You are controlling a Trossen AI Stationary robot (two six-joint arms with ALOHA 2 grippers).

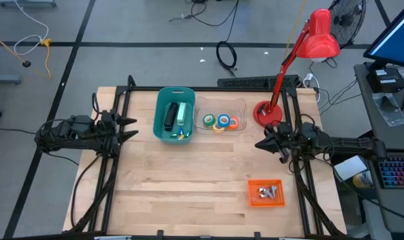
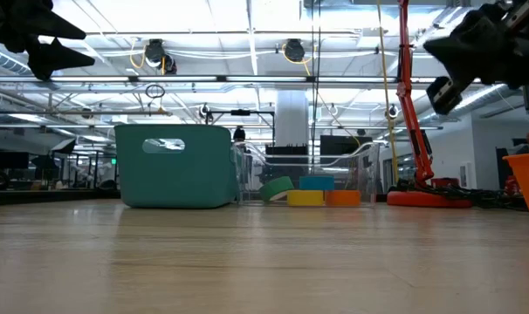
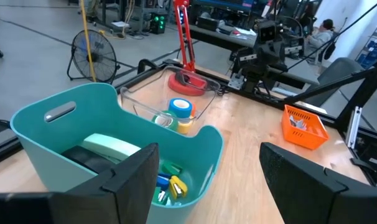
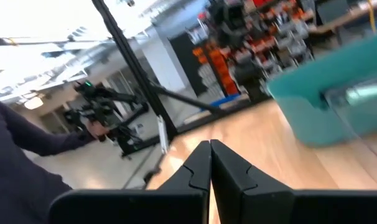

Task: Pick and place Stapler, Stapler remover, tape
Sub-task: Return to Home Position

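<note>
Tape rolls (image 1: 222, 122) all lie in the transparent bin (image 1: 241, 105), so only homing remains for me, left fingers (image 3: 132, 177) spread, right fingers (image 4: 198, 169) clenched empty.

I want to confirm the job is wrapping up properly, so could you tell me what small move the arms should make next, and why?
Probably just shut the open left gripper and park both arms. The four small ring-shaped tape rolls lie in the clear plastic bin, the staplers sit in the teal plastic bin, and the right gripper is shut and empty.
</note>
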